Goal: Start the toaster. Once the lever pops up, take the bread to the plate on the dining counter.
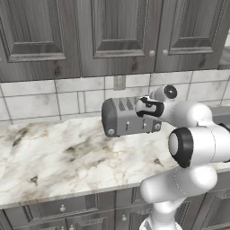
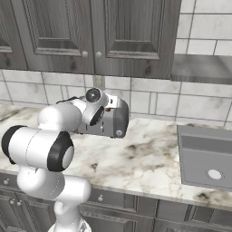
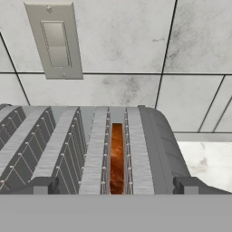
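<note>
Hand (image 3: 116,186) wide open, fingertips (image 3: 43,185) spread either side above toaster (image 3: 90,149) top, holding nothing. Bread (image 3: 117,158) sits down in toaster's right-hand slot, brown edge showing; slots to the left look empty. Toaster stands on marble desk (image 1: 54,157) by tiled wall. Arm reaches fwd over it, wrist pointing at wall w/ switch plate (image 3: 55,40).
</note>
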